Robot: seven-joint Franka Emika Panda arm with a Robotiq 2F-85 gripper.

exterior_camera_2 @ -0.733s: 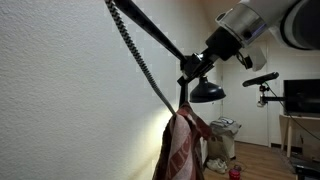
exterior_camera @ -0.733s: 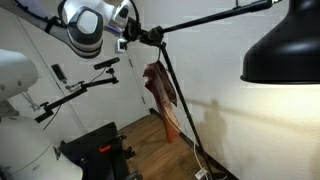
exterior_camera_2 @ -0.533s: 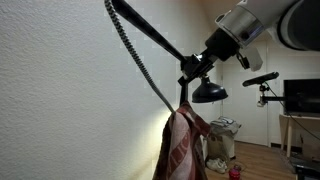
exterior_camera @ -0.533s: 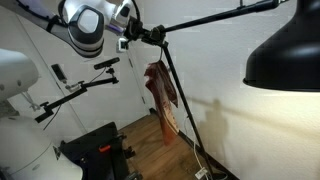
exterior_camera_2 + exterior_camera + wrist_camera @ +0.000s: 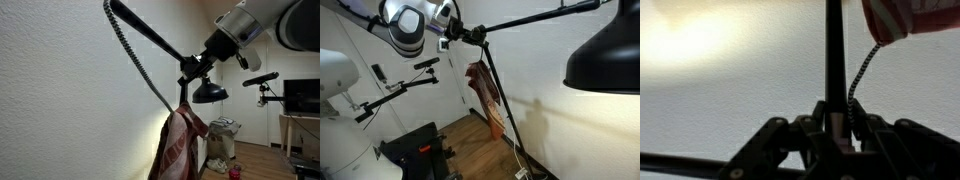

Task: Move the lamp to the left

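Note:
The lamp has a black shade (image 5: 605, 55) at the right edge in an exterior view, on a long thin black arm (image 5: 520, 22) with a stand pole (image 5: 498, 95). In the other view the shade (image 5: 208, 94) is small and far off. My gripper (image 5: 463, 33) is shut on the lamp's arm near its joint, and it also shows from the other side (image 5: 196, 68). In the wrist view the fingers (image 5: 837, 122) clamp the black pole (image 5: 835, 50) beside a braided cable (image 5: 862, 75). A red striped cloth (image 5: 483, 95) hangs from the stand (image 5: 180, 145).
A white wall (image 5: 70, 100) runs close behind the lamp, lit by its glow. Black camera booms (image 5: 405, 85) are held up in the air, and a black stand base (image 5: 415, 150) lies on the wooden floor (image 5: 475, 135). A desk with a monitor (image 5: 300, 97) stands far off.

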